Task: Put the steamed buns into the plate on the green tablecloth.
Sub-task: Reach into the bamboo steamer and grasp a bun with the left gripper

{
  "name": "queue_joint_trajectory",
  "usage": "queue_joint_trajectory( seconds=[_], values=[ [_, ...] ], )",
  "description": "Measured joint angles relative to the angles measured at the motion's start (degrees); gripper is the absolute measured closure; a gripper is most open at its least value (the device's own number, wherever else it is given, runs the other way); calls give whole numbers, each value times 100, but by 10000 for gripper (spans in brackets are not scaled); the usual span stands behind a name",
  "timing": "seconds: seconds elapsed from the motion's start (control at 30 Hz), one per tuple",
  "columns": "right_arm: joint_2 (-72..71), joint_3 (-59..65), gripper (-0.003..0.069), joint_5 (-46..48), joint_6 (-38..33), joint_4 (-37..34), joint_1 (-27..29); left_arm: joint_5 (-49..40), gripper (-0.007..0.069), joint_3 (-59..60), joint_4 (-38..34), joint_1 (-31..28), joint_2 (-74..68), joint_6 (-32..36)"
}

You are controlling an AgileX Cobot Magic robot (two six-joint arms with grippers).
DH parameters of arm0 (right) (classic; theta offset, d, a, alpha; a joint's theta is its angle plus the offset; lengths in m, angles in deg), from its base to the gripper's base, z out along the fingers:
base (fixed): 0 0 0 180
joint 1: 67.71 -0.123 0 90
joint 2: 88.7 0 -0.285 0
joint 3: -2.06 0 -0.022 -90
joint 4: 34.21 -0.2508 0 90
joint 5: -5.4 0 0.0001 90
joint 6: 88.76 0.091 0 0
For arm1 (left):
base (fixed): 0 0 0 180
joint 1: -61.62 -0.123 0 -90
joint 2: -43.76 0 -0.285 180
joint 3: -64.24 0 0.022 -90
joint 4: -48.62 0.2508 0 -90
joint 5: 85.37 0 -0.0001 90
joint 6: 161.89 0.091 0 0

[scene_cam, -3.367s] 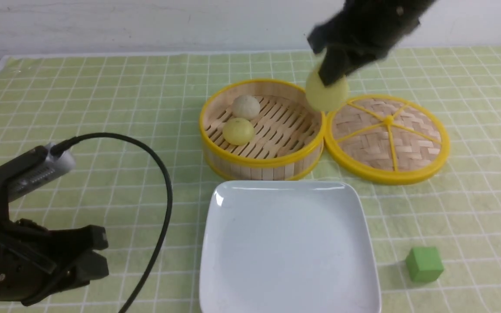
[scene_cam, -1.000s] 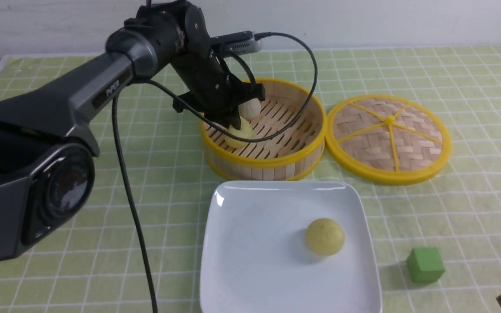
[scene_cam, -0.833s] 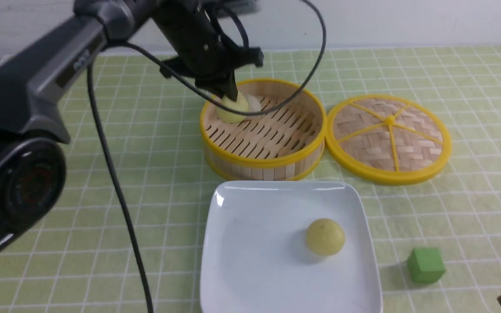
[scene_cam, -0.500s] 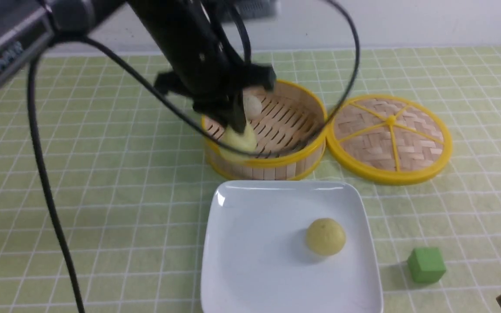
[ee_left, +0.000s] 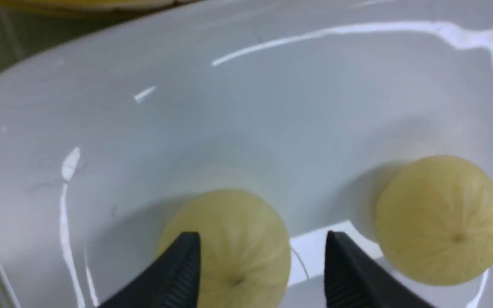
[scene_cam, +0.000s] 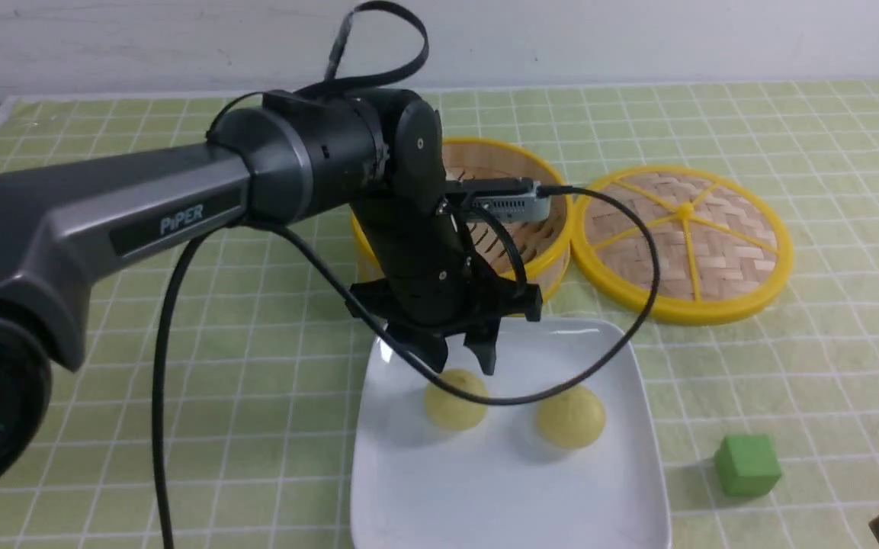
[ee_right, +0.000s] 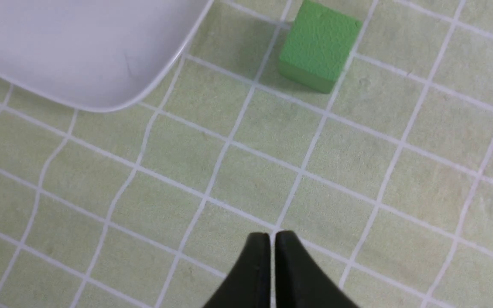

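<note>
Two pale yellow steamed buns lie on the white square plate (scene_cam: 500,496) on the green tablecloth (scene_cam: 256,427): one at the plate's left middle (scene_cam: 454,402), one to its right (scene_cam: 570,416). My left gripper (scene_cam: 460,361) hangs open just above the left bun (ee_left: 229,252). Its fingertips (ee_left: 188,246) stand wide apart over that bun, and the other bun (ee_left: 442,218) lies beside them. The greyish-beige bun is hidden behind my left arm. My right gripper (ee_right: 272,236) is shut and empty above the cloth, near the plate's corner (ee_right: 79,51).
The yellow-rimmed bamboo steamer (scene_cam: 542,252) stands behind the plate, mostly hidden by my left arm. Its woven lid (scene_cam: 683,240) lies flat to its right. A small green cube (scene_cam: 745,463) sits right of the plate and shows in the right wrist view (ee_right: 319,45).
My left gripper lifted a yellow bun out of the steamer and carried it to the plate. It has let go, and the bun now lies on the plate.
</note>
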Motion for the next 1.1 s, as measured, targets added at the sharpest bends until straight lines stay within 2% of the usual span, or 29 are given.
queue_joint_trajectory(
  seconds=[0.1,0.2,0.23,0.3,0.4,0.43,0.53,0.67,0.73,0.77,0.83,0.87,0.9,0.93,1.0,1.1],
  values=[
    [0,0,615,0,0,-7,0,-47,114,-493,197,-69,-25,-270],
    [0,0,610,0,0,-7,0,-147,113,-1318,341,-310,-174,-581],
    [0,0,606,0,0,-7,0,-254,144,-1693,353,-440,-283,-638],
    [0,0,601,-7,0,-7,0,-579,254,-2436,318,-713,-603,-665],
    [0,0,594,-42,0,-7,0,-1173,512,-3641,249,-1035,-1211,-431],
    [0,0,591,-60,0,-7,0,-1298,562,-4051,242,-1117,-1449,-334],
    [0,0,586,-123,0,-7,0,-1488,608,-5170,218,-1253,-2159,-256],
    [0,0,581,-149,0,-7,0,-1557,544,-5870,200,-1265,-2684,-256],
    [0,0,578,-200,0,-7,0,-1546,437,-6062,169,-1265,-2909,-254],
    [0,0,578,-207,0,-7,0,-1534,416,-6077,165,-1260,-2938,-254],
    [0,0,578,-251,0,-7,0,-1332,276,-6117,172,-1259,-3139,-249],
    [0,0,578,-251,0,-7,0,-1308,266,-6117,172,-1259,-3139,-243],
    [0,0,578,-251,0,-7,0,-1073,184,-6117,225,-1259,-3264,-230],
    [0,0,578,-251,0,-7,0,-1048,176,-6117,230,-1259,-3277,-230],
    [0,0,576,-251,0,-7,0,-792,109,-6117,358,-1259,-3442,-225],
    [0,0,570,-256,0,-7,0,-753,85,-6117,506,-1259,-3598,-34]
  ],
)
